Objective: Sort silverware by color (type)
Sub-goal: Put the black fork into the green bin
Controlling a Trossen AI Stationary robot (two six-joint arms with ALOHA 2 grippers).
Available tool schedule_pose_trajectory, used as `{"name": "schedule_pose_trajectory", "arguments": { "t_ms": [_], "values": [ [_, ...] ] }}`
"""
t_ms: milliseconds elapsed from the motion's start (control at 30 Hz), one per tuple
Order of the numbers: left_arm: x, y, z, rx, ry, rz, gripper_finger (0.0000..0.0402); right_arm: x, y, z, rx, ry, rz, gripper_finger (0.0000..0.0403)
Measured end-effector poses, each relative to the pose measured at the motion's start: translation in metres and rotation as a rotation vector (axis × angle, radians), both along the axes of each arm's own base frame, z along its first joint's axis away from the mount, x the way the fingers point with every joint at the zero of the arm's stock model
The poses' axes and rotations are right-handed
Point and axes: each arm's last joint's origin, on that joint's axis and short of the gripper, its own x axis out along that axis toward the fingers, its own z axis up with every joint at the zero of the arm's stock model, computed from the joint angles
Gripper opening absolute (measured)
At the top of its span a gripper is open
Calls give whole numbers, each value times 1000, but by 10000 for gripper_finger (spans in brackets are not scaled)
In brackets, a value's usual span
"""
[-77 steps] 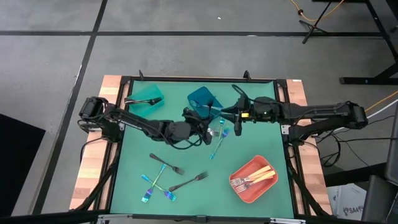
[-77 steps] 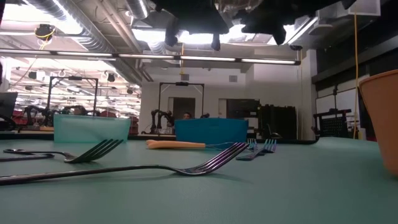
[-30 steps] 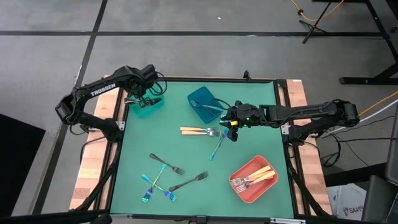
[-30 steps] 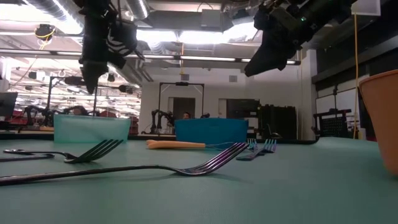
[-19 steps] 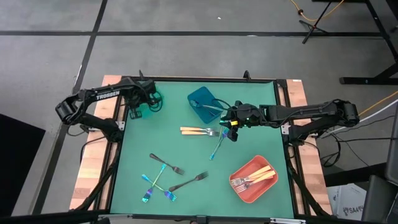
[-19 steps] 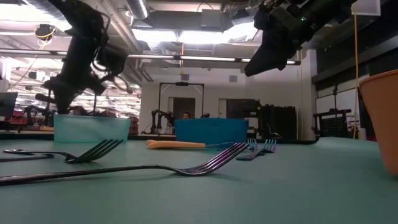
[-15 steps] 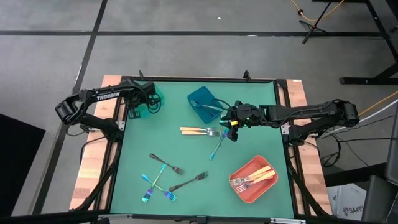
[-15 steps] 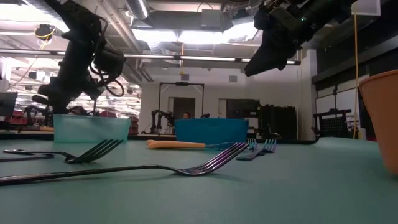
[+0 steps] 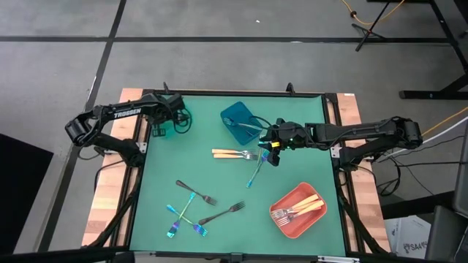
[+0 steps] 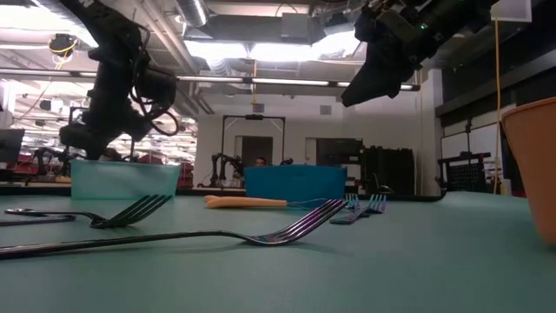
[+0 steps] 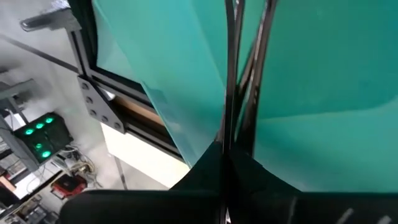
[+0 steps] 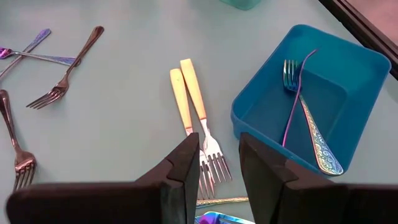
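Two arms out over the green surface [image 9: 161, 168], only one placed for work. Far left: left fingers [image 10: 91, 137] pressed fully together just over the teal bin [image 10: 126, 178], a thin dark fork held between them. Thin dark strips against the bin wall in the left wrist view; the held fork is among them. Toward the front edge, left of middle: dark forks [image 9: 196, 193] and a few blue-sheen forks [image 9: 175, 219], loose and crossed, well apart from either arm.

Middle: gold-handled pair [image 9: 232, 154] lying side by side, long axis running left to right, handles left, heads right. Blue bin [image 9: 238, 117] just behind, with a blue-sheen fork inside. Just over the heads and raised off the surface: right fingers [image 12: 183, 171], partly open, empty, with the heads showing ahead of the gap.

Likely next: left fingers open to let the dark fork into the teal bin, right arm staying still. Right arm far nearer the pair than left. Front right: coral bin [image 9: 296, 228], already holding gold-handled forks, the probable home for the pair.
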Motion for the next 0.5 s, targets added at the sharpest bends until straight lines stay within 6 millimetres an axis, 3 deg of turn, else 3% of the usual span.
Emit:
{"name": "schedule_pose_trajectory", "arguments": {
  "t_ms": [500],
  "values": [
    [2, 2, 0, 20, -22, 0, 0, 0, 0, 0, 0, 0, 0, 104]
  ]
}}
